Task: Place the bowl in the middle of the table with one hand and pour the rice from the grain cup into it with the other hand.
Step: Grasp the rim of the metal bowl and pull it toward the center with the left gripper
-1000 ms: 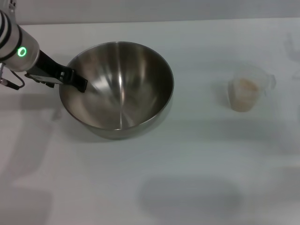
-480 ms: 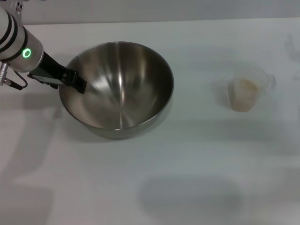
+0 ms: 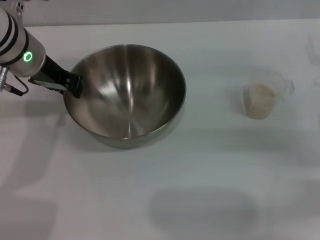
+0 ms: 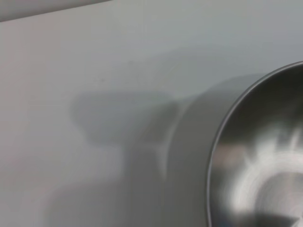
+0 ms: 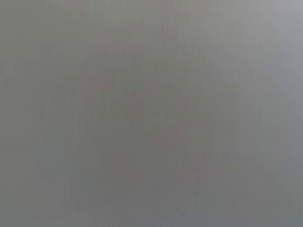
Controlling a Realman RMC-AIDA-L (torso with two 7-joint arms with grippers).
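Note:
The large steel bowl (image 3: 127, 95) stands on the white table (image 3: 200, 165), left of centre. My left gripper (image 3: 75, 87) is at the bowl's left rim, closing, with one finger reaching inside. The left wrist view shows the bowl (image 4: 265, 156) close up, its rim and inside beside bare table. The clear grain cup (image 3: 262, 97) stands upright at the right with rice (image 3: 261, 94) in it. The right gripper is out of view, and its wrist view shows only a plain grey surface.
The left arm (image 3: 20, 52), with its green light ring, reaches in from the upper left corner. White tabletop lies between the bowl and the cup and along the front.
The left gripper's finger, which hung inside the bowl's left rim, has drawn closer to it as the gripper closes. Bowl and cup have stayed in place.

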